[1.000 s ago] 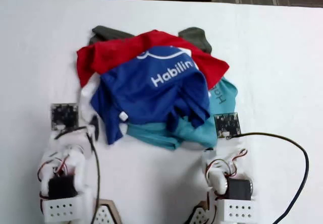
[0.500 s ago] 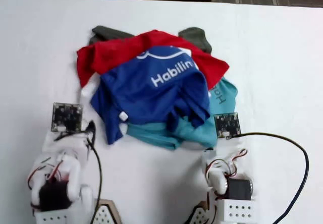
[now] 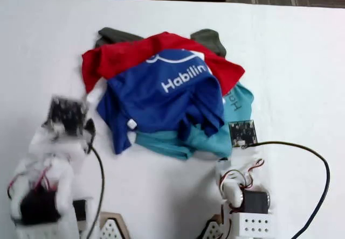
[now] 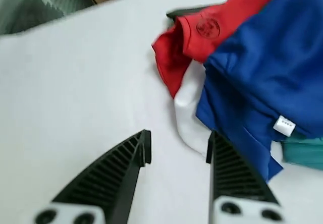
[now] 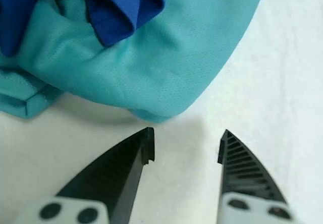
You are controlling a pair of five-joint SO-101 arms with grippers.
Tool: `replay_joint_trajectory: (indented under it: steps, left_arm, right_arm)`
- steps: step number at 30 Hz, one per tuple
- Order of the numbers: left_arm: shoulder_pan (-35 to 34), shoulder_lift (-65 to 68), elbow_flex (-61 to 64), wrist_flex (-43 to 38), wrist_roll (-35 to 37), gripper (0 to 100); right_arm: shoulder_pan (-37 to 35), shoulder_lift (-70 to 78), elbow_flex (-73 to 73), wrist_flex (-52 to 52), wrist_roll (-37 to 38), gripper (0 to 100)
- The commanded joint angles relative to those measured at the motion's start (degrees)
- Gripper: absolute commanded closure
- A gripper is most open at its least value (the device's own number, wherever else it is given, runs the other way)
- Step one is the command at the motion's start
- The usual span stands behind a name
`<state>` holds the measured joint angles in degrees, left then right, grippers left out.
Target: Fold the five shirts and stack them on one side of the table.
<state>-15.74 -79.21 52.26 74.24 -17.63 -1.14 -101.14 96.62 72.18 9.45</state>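
A heap of shirts lies mid-table: a blue shirt (image 3: 167,93) on top, a red shirt (image 3: 124,56) under it, a teal shirt (image 3: 215,136) at the near right, a dark green shirt (image 3: 207,39) at the back, and a white shirt (image 3: 96,96) peeking out at the left. My left gripper (image 4: 177,146) is open above bare table, just short of the white shirt (image 4: 189,108) and the blue shirt (image 4: 262,67); the red shirt (image 4: 202,32) lies beyond. My right gripper (image 5: 185,144) is open over the table, right at the teal shirt's (image 5: 151,57) edge, holding nothing.
The white table (image 3: 302,61) has wide free room to the left, right and front of the heap. A black cable (image 3: 318,163) loops on the table near the right arm's base. The table's far edge runs along the top.
The left arm has lifted and swung outward to the left and slightly forward, its wrist now higher and tilted. The right arm and the shirts have not moved.
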Motion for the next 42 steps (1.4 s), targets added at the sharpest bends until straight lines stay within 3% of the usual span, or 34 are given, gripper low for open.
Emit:
replay_joint_trajectory:
  steps: [1, 10, 14, 18, 26, 29, 32, 37, 42]
  left_arm:
    - [-0.2, 19.8, -12.9, 1.6, 2.0, 79]
    - [0.2, 48.1, -35.5, 5.6, 2.1, 79]
    - [5.8, 57.0, -36.6, 4.4, 1.8, 79]
    - [13.4, 64.1, -36.6, -2.2, 2.2, 79]
    - [19.1, 74.1, -36.6, -6.8, 9.8, 79]
    - [18.6, 75.1, -36.6, -10.8, 11.1, 79]
    - [18.6, 74.5, -38.4, -12.9, 11.0, 79]
    - [20.1, 73.1, -49.5, -5.5, 10.5, 79]
    - [20.6, 73.1, -58.6, 0.6, 10.0, 79]
  right_arm:
    - [-0.1, -0.2, 0.4, -0.2, 0.4, 78.6]
    - [-3.1, -0.2, 0.4, -0.3, 0.3, 78.6]
    - [-9.3, -0.2, 0.4, -0.2, 0.5, 78.6]
    - [-13.4, -0.2, 0.4, -0.2, 0.2, 78.6]
    - [-13.2, -0.3, 0.4, -1.2, 0.6, 78.5]
    - [-12.1, -0.2, 0.4, -3.4, 0.6, 78.5]
    - [-6.9, -0.2, 0.4, -12.1, 0.6, 78.6]
    - [4.9, -0.2, 0.4, -26.0, 8.8, 78.6]
    - [7.8, 0.2, -1.8, -28.9, 15.3, 78.6]
